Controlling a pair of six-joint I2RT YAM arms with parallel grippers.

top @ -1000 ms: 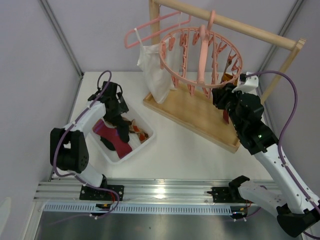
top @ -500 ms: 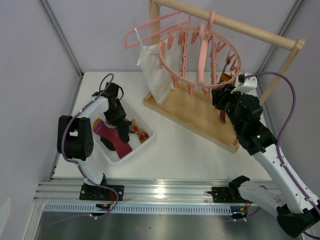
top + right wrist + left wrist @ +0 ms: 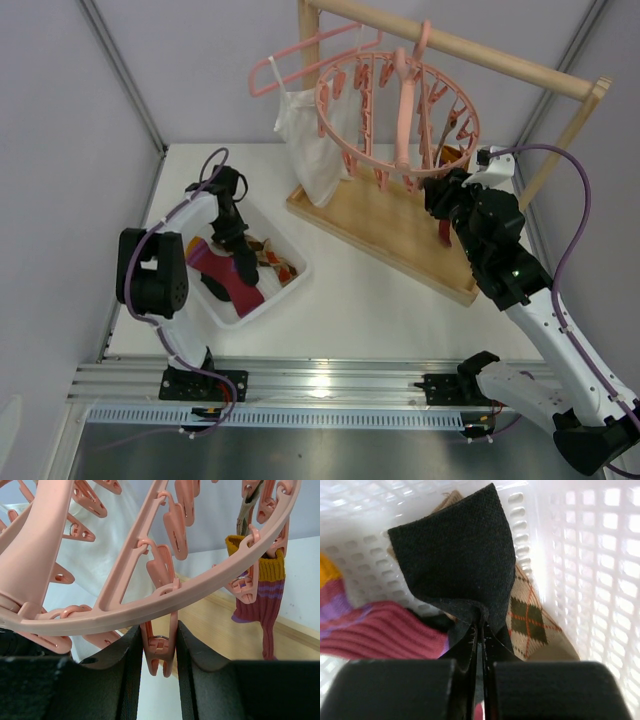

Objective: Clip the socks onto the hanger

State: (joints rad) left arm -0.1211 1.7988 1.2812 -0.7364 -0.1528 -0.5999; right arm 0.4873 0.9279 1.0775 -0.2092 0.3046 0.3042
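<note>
**Left pincer pinching black sock in basket, right pincer at hanger clip**

Left pincer (image 3: pixel 481 625) is down inside the white basket (image 3: pixel 580 540), fingers closed right together with a fold of the black sock (image 3: pixel 452 555) nipped between the tips. The black sock stands up from the pinch as a flap. Just under and to its right lies the tan argyle sock (image 3: pixel 532 617), touching it. The maroon ribbed sock (image 3: pixel 380 635) lies to the left, with a bit of purple and yellow fabric at the far left edge (can't tell which sock that belongs to). The basket sits on the left of the white surface (image 3: pixel 370 300), near the left arm's base.

Right pincer (image 3: pixel 159 650) is up at the round pink hanger (image 3: pixel 400 110), fingers narrowed on either side of one dangling clip (image 3: pixel 160 652) below the outer ring and pressing its sides. To the right a striped sock (image 3: pixel 262 590) with a mustard cuff, maroon and purple, hangs from another clip on the same ring.

The hanger hangs by its hook from the bar of the wooden rack (image 3: pixel 400 225). A white camisole (image 3: pixel 305 140) hangs on a thin pink coat hanger (image 3: pixel 300 55) just left of it
</note>
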